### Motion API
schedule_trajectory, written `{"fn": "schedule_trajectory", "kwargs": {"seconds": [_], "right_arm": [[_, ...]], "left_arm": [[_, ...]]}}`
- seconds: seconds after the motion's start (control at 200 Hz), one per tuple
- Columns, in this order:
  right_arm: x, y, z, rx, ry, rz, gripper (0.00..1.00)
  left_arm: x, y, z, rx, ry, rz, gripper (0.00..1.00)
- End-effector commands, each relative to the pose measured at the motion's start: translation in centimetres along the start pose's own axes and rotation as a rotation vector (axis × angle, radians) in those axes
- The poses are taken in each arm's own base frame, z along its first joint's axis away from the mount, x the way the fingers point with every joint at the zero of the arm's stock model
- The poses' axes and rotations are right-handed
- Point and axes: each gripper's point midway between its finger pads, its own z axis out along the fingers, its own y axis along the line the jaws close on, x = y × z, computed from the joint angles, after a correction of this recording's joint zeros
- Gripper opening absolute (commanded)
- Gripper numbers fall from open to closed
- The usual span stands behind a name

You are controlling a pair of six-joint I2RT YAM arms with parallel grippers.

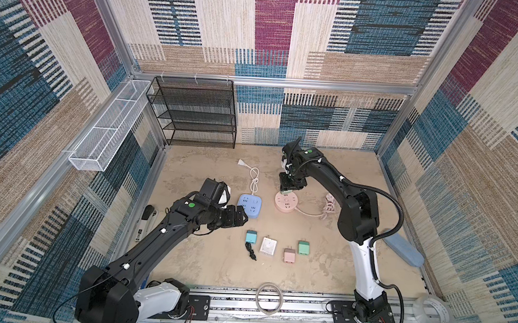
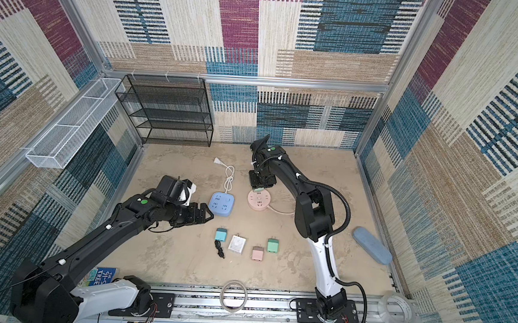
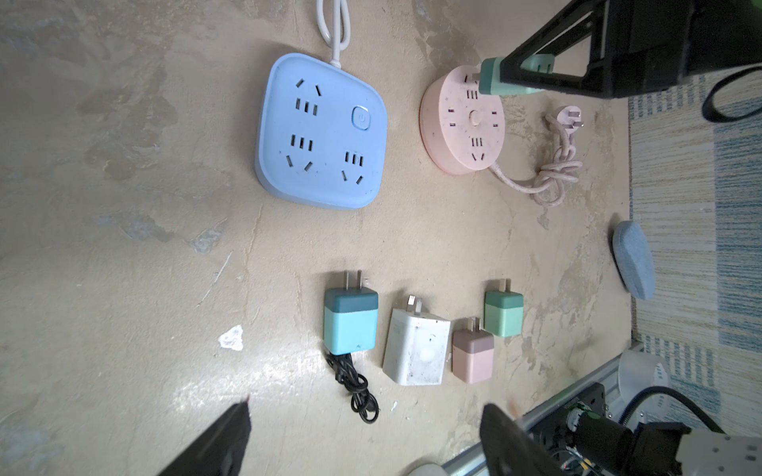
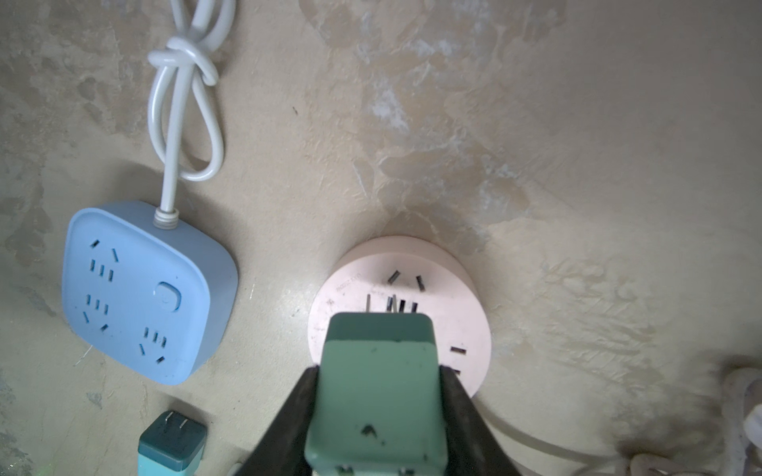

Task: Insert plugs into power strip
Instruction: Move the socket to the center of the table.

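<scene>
– Five plugs are shown; which one is in hand?

– One mint plug [image 4: 379,383]. The right gripper [image 4: 377,373] is clamped on its two side faces and holds it over the pink round strip [image 1: 286,203], just right of centre in both top views.

– What single relation governs the coming move?

– Prongs [image 4: 393,304] against slots. The plug's long axis runs from the fingers [image 4: 284,420] down to the strip's face, prongs leading. Their tips sit at the slot group by the strip's upper edge in a top view. Whether they are aligned with a slot pair, or already partly in, cannot be told. The move is judged to be a straight push along that axis; a tilt would likely jam the prongs on the face.

– And the other arm?

– The left gripper [image 1: 242,218] hovers at centre-left of the frame, jaws spread with nothing between them, just beside the blue square strip [image 1: 250,206].

– Where are the other four plugs?

– They lie flat on the table [image 1: 213,265] in a row at lower centre, prongs toward the strips: teal plug [image 1: 251,236], white plug [image 1: 268,246], pink plug [image 1: 289,255], second mint plug [image 1: 303,247]. The left gripper is nearer the teal end of the row.
</scene>
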Motion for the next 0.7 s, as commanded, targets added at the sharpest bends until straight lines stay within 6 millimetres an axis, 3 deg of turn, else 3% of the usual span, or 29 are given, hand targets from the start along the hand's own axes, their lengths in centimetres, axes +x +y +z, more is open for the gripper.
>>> {"fn": "schedule_trajectory", "kwargs": {"seconds": [0.0,0.696], "right_arm": [[0.0,-0.4,-0.1,0.022,-0.003,0.011,0.00],[1.4,-1.0,0.9,0.039,0.034,0.035,0.00]], "left_arm": [[-0.3,-0.6,0.0,0.021,-0.002,0.026,0.92],[-0.3,-0.3,1.2,0.024,0.017,0.022,0.91]]}}
